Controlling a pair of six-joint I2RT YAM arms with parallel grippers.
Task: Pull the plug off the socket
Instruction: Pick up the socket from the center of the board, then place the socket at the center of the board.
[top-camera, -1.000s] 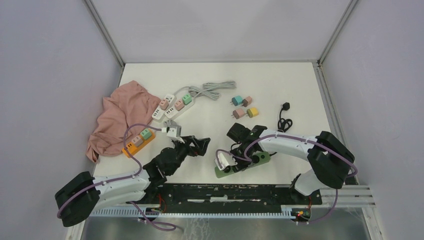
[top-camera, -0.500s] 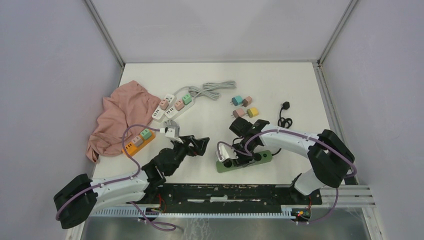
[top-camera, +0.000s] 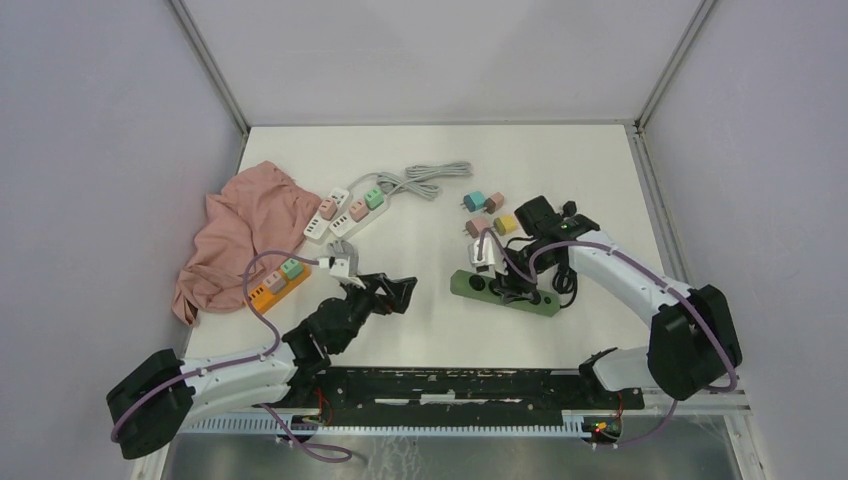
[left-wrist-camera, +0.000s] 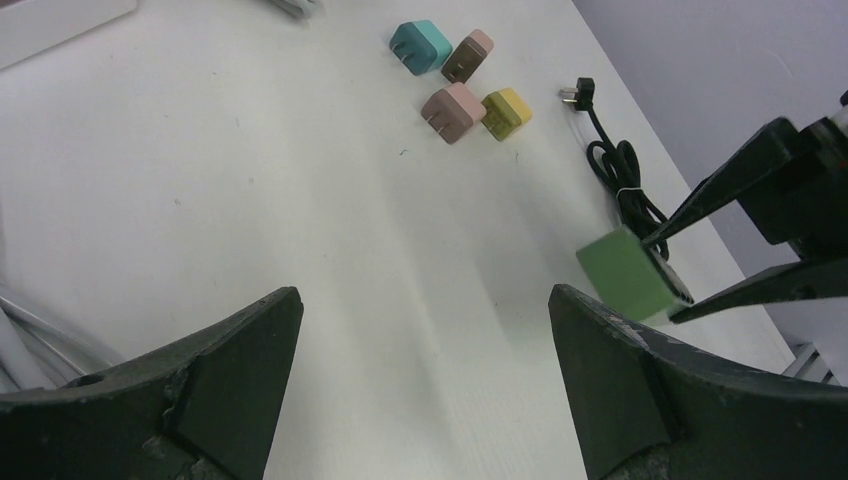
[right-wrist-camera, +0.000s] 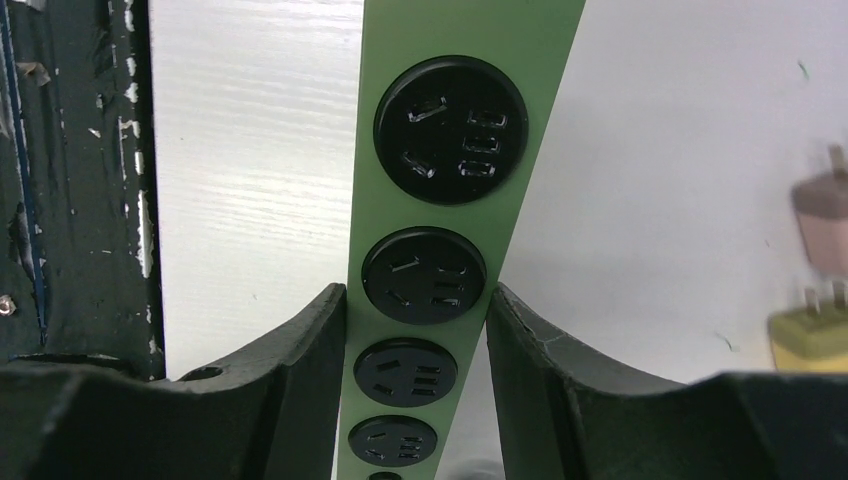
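The pink plug and green plug sit in the orange strip on the surface, off to the left of my left end effector (jaws wide apart, the nearer one). My right end effector is clamped across the green strip, whose visible sockets are bare.

A robotics lab test cell is shown. A white table is boxed in by bare lilac walls and aluminium frame posts. A left arm and a right arm are bolted to a black rail at the near edge, and purple cables are left exposed. Unrelated props are scattered about: a white power strip, loose plug adapters and a pink cloth.
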